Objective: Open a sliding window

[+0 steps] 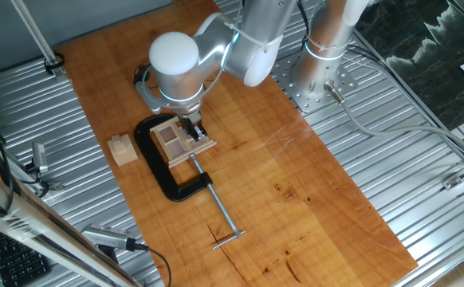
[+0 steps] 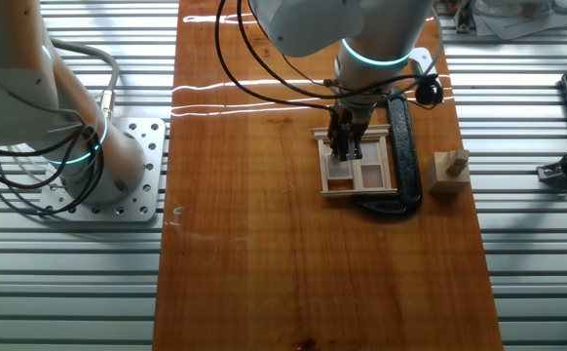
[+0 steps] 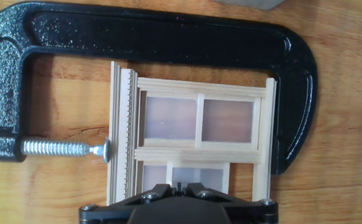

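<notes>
The sliding window [image 3: 199, 124] is a small light-wood frame with brownish panes. It lies flat on the wooden table, held in a black C-clamp [image 3: 168, 34] whose steel screw [image 3: 63, 149] presses on its left side. It also shows in one fixed view [image 1: 176, 139] and the other fixed view [image 2: 359, 166]. My gripper [image 3: 178, 185] is shut, its fingertips together and pointing down onto the lower sash near its middle bar. It shows too in one fixed view [image 1: 194, 130] and the other fixed view [image 2: 343, 151]. The contact point itself is hidden.
A small wooden block with a raised piece on top sits on the table just outside the clamp, also in the other fixed view [image 2: 448, 173]. The clamp's long screw and handle [image 1: 218, 214] stick out toward the front. Ribbed metal decking [image 1: 375, 143] surrounds the wooden board.
</notes>
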